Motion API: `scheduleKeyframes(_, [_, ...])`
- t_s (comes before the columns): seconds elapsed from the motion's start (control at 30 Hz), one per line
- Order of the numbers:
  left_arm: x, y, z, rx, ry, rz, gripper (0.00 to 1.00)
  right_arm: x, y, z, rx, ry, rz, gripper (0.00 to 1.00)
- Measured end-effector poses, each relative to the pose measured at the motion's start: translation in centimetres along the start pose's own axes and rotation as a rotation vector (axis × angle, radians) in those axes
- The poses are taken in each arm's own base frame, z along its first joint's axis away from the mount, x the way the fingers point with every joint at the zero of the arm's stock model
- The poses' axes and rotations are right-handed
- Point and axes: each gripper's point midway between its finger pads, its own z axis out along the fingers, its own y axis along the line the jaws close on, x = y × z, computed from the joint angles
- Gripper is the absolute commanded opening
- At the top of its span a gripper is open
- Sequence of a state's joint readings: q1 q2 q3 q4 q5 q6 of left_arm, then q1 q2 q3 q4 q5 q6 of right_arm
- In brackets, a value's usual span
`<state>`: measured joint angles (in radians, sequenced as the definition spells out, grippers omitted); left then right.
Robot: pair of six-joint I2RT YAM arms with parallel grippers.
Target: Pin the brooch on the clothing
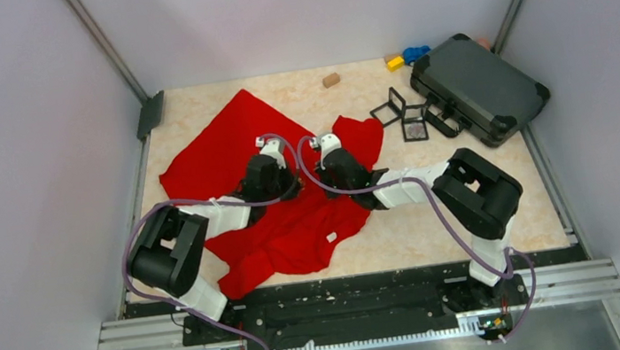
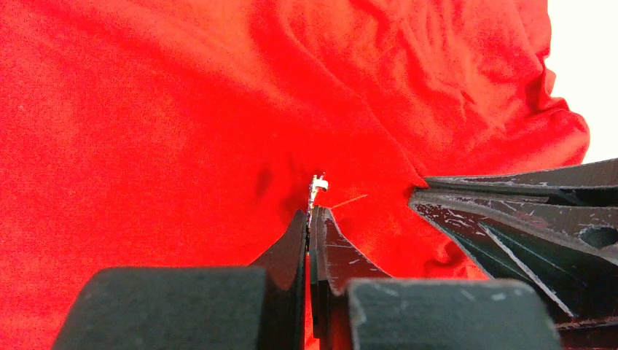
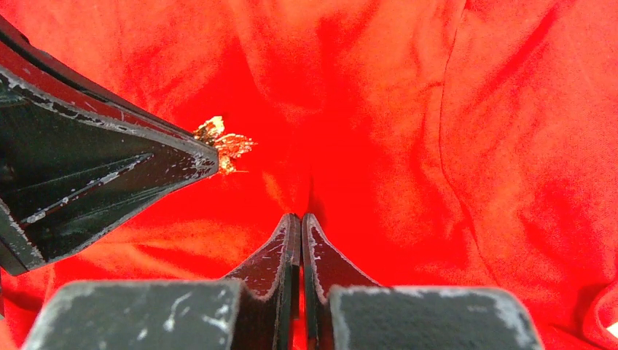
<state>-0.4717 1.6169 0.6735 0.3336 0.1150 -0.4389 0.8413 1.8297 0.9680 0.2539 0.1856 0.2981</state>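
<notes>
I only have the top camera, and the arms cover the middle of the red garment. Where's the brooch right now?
Observer: The left claw is shut on the brooch. The right wrist view shows its gold face at that claw's tip.
Operator: Is the pin in the cloth yet?
Observer: I cannot tell. The left wrist view shows a thin silvery part of it poking out between the fingertips, just over the clothing.
Operator: And the right claw?
Observer: The right claw is shut. Folds gather at its tip, so it seems to pinch the fabric beside the brooch.
</notes>
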Motion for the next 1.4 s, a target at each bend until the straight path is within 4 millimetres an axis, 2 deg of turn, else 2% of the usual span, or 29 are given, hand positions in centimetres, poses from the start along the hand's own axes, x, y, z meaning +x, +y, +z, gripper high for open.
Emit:
scheduleKeyframes(0.2, [0.1,-0.1,-0.1,0.003,0.011,-0.005,0.0,-0.1,0.0,-0.1,0.002,-0.003,0.002,0.0])
scheduleKeyframes(1.4, [0.2,-1.0,0.4,0.047,0.037,-0.034,0.0,0.5,2.9,-0.8,-0.157,0.013,-0.077,0.0])
